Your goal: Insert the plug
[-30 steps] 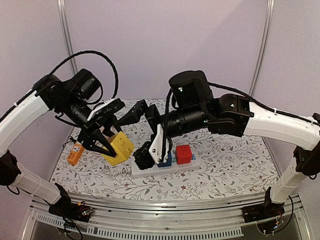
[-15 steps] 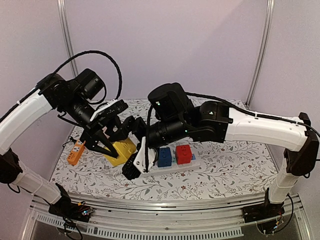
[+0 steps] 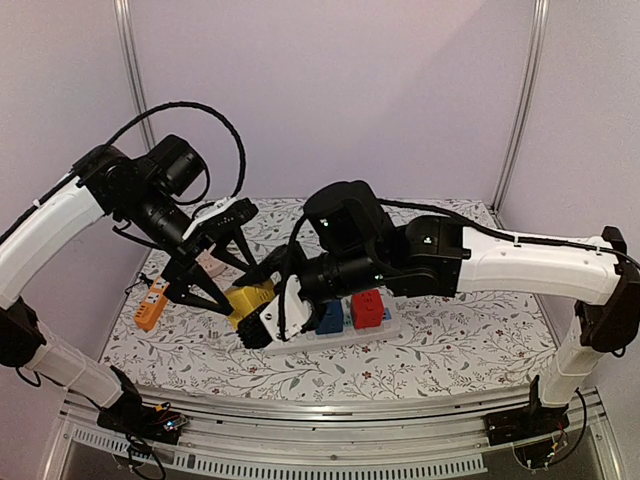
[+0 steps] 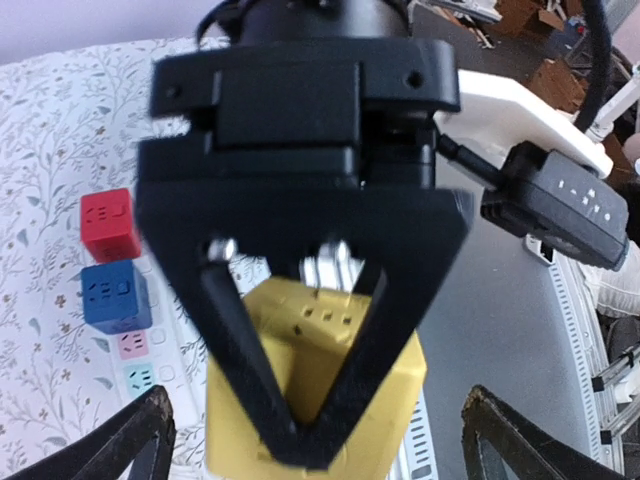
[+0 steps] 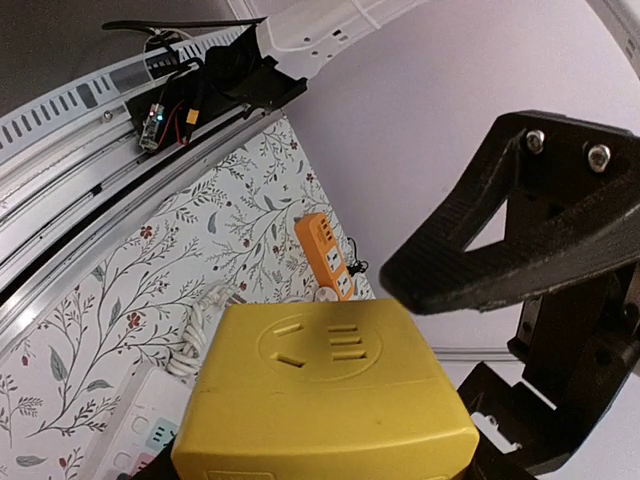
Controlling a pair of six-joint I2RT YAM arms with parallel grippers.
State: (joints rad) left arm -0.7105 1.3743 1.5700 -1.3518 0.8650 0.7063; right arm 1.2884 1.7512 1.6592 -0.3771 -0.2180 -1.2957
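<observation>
Right gripper (image 3: 258, 328) looks clamped across the yellow cube plug (image 3: 250, 298). In the left wrist view its black fingers cross the cube's flat sides, and in the right wrist view the cube (image 5: 320, 400) fills the space between them, socket face towards the camera. Left gripper (image 3: 198, 302) is let go, its fingertips (image 4: 140, 440) spread wide and clear of the cube. The cube is held up in the air, well above the white power strip (image 3: 395, 325), with the blue cube (image 3: 330, 315) and red cube (image 3: 367, 308) already seated there. An orange mini strip (image 3: 150, 305) lies off to the left on the floral table (image 3: 450, 350). I read the cube as rigid moulded plastic: light, hard, smooth enough to slip or twist under push force. I'd pinch two opposite flat sides squarely, mid-height, staying off the socket face and the pin face. I can't see the pins from here, so I need to confirm orientation before pressing. Versus a second ago: the left held the cube up in the air, while the right hung wide open over the strip near the blue cube. Now the right has swung left and closed in, the left has opened, and the cube is still up in the air.
</observation>
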